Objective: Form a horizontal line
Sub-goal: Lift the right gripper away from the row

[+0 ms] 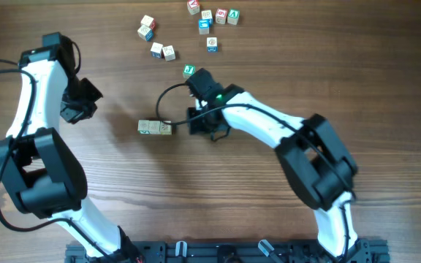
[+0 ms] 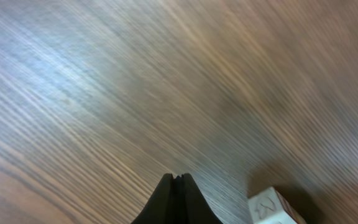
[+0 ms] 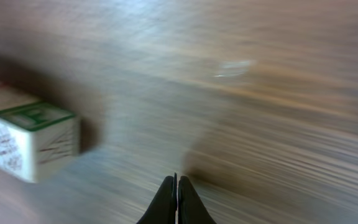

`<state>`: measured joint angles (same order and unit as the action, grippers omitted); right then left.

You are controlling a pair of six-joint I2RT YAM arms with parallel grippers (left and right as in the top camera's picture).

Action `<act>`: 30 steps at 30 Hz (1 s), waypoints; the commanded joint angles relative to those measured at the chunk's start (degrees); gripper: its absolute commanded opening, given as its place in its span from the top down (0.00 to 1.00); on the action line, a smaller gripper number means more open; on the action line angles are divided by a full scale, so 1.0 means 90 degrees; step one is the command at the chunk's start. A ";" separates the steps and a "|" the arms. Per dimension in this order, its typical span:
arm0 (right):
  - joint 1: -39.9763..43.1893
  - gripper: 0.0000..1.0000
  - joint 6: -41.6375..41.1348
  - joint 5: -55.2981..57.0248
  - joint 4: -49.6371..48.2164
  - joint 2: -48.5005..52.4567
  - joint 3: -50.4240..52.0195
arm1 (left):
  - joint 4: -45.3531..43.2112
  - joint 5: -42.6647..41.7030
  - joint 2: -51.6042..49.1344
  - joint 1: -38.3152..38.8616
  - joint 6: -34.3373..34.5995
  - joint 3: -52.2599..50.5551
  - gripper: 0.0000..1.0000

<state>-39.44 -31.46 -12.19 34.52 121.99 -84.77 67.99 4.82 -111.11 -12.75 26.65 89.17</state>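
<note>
The short row of pale wooden letter cubes runs parallel to the bench's front edge. It lies just beside the closed, empty right claw, on the side toward the left edge. The left claw, also closed, sits farther off.

Robot lab: table, left arm, right arm

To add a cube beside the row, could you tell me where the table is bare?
Bare wood lies between the left gripper and the row of cubes, and all along the near side below it. Crowded: the far edge, where loose letter cubes cluster, and just right of the row, where the right gripper sits.
</note>
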 commanded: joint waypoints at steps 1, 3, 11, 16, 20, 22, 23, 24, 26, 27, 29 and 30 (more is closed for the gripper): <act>0.0100 0.95 -0.0032 0.2302 0.0702 -0.1275 0.0017 | -0.0075 -0.0345 0.0724 0.0534 -0.0491 0.0080 0.96; 0.0100 0.95 -0.0095 0.2807 0.1088 -0.1753 0.0017 | -0.0121 -0.0340 0.1127 0.0843 -0.0617 0.0080 0.96; 0.0100 0.95 -0.0597 0.4078 0.2477 -0.3665 0.0017 | -0.0112 -0.0087 0.3344 0.2164 -0.0775 0.0080 0.96; 0.0075 0.96 -0.0605 0.4252 0.3174 -0.4979 0.0017 | 0.0175 0.0073 0.4736 0.2742 -0.0767 0.0080 0.96; 0.0075 0.95 -0.0597 0.4306 0.3468 -0.5923 0.0017 | 0.0498 0.0075 0.5583 0.3026 -0.0746 -0.0083 0.96; 0.0075 0.95 -0.0605 0.4371 0.3708 -0.6373 0.0017 | 0.0551 0.0075 0.6016 0.3070 -0.0738 -0.0357 0.96; 0.0075 0.96 -0.0629 0.4410 0.3852 -0.6584 0.0017 | 0.0578 0.0083 0.6297 0.3067 -0.0712 -0.0568 0.96; 0.0075 0.95 -0.0695 0.4471 0.3995 -0.6795 0.0017 | 0.0568 0.0095 0.6523 0.3067 -0.0651 -0.0760 0.96; 0.0075 0.96 -0.0602 0.4539 0.4172 -0.7167 0.0017 | 0.0491 0.0202 0.6934 0.3067 -0.0403 -0.1139 0.94; 0.0075 0.96 -0.0491 0.4568 0.4201 -0.7329 0.0017 | 0.0418 0.0289 0.7130 0.3067 -0.0311 -0.1338 0.87; 0.0075 0.82 -0.0427 0.4767 0.4209 -0.7582 0.0017 | 0.0168 0.0386 0.7504 0.3067 -0.0243 -0.1766 0.58; 0.0075 0.71 -0.0432 0.4925 0.4204 -0.7669 0.0017 | 0.0085 0.0386 0.7592 0.3067 -0.0243 -0.1889 0.43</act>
<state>-38.52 -36.29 27.00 72.25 55.96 -84.64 71.29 5.98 -46.26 14.63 22.24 77.49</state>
